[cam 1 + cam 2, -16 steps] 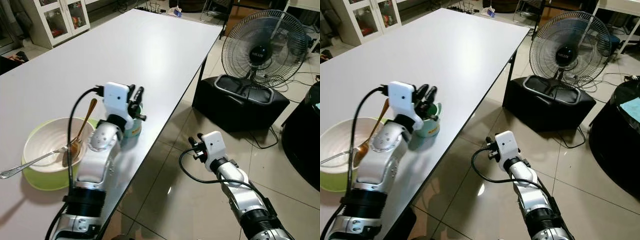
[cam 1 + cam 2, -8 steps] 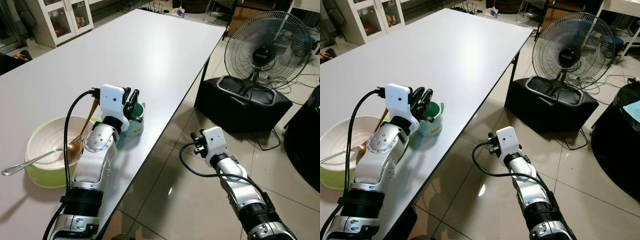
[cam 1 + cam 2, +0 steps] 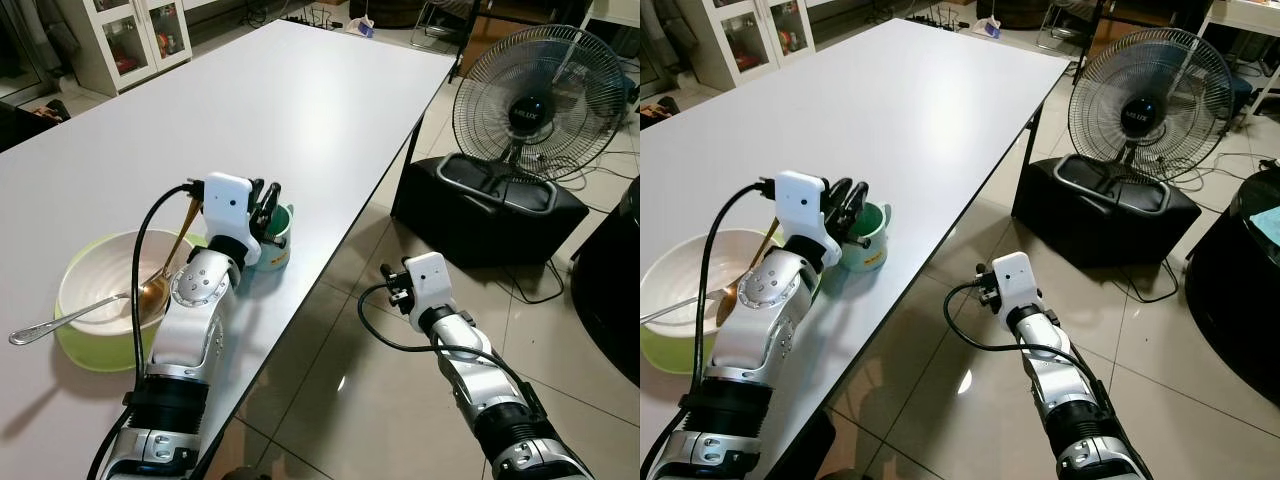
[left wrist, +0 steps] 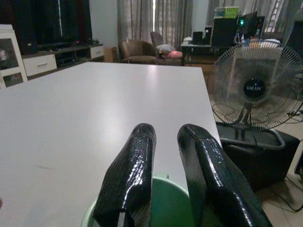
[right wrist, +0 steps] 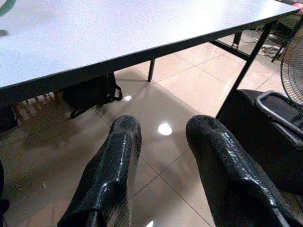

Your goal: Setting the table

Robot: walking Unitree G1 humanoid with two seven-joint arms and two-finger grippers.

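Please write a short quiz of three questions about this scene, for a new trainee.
1. True or false: the green cup stands on the floor.
2. Which hand is at the cup: (a) left hand, (b) right hand?
3. What lies in the bowl?

Key: 1. False, it stands on the white table. 2. (a). 3. Two spoons, a silver spoon and a golden spoon.

A white table (image 3: 300, 110) is carrying a cream-white bowl on a green plate, and beside it a teal-green cup (image 3: 868, 238) showing what looks like a small orange mark. A silver spoon (image 3: 60, 322) and a golden spoon (image 3: 172, 262) are lying in the bowl, while glossy black fingers (image 4: 130, 175) are showing against the cup's green.
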